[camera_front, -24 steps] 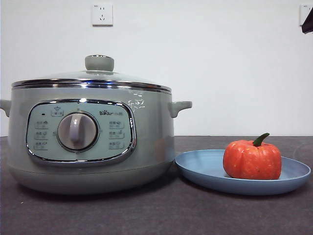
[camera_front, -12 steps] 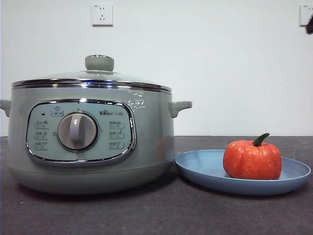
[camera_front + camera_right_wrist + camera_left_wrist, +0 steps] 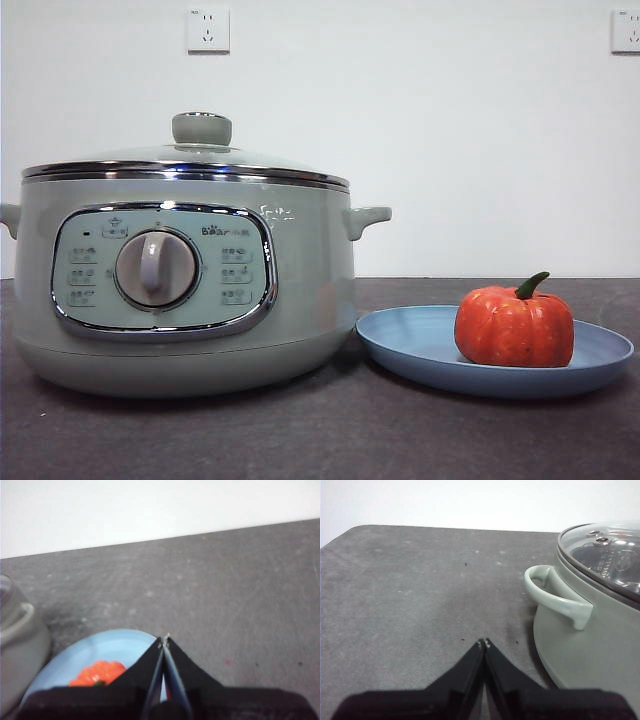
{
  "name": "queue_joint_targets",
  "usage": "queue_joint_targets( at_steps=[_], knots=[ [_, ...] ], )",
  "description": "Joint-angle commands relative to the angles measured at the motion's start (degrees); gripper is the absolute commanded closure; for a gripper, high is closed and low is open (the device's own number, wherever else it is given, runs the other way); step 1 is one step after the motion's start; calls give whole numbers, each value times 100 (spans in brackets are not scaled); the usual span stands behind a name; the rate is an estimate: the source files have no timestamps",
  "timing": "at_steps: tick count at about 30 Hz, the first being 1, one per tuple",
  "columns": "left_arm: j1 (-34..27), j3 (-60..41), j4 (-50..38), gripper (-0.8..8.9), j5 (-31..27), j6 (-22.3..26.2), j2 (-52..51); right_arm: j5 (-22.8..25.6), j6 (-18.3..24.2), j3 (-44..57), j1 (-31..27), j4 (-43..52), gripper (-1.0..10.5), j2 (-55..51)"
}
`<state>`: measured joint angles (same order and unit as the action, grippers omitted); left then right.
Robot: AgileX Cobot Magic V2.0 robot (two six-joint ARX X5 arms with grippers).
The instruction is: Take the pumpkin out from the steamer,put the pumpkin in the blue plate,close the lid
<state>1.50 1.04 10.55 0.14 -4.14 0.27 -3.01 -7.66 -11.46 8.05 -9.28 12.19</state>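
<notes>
Task complete: pumpkin (image 3: pixel 514 327) on plate (image 3: pixel 410 345), lid (image 3: pixel 190 160) seated on steamer (image 3: pixel 300 290). Both my pincers closed, empty; no move required.

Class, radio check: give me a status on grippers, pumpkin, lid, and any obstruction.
Left gripper shut, empty, beside steamer. Right gripper shut, empty, off to the side of blue plate. Pumpkin on plate; lid closed. No obstruction seen.

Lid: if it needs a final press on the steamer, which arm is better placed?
Left, probably. The left gripper, fingers shut, sits beside the steamer handle with the lid in view. The right gripper hangs off to the side of the blue plate and pumpkin.
</notes>
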Motion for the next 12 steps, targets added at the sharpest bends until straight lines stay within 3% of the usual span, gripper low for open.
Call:
queue_joint_targets(
  at_steps=[1, 6, 12],
  knots=[
    [-24, -85, 2, 816, 0, -31, -15, -76, 72, 459, -96, 160, 946, -363],
    [-24, -85, 2, 816, 0, -31, -15, -157, 389, 863, -96, 146, 946, -813],
    [-24, -85, 2, 816, 0, -31, -15, -153, 461, 1106, -96, 15, 946, -1102]
  ],
)
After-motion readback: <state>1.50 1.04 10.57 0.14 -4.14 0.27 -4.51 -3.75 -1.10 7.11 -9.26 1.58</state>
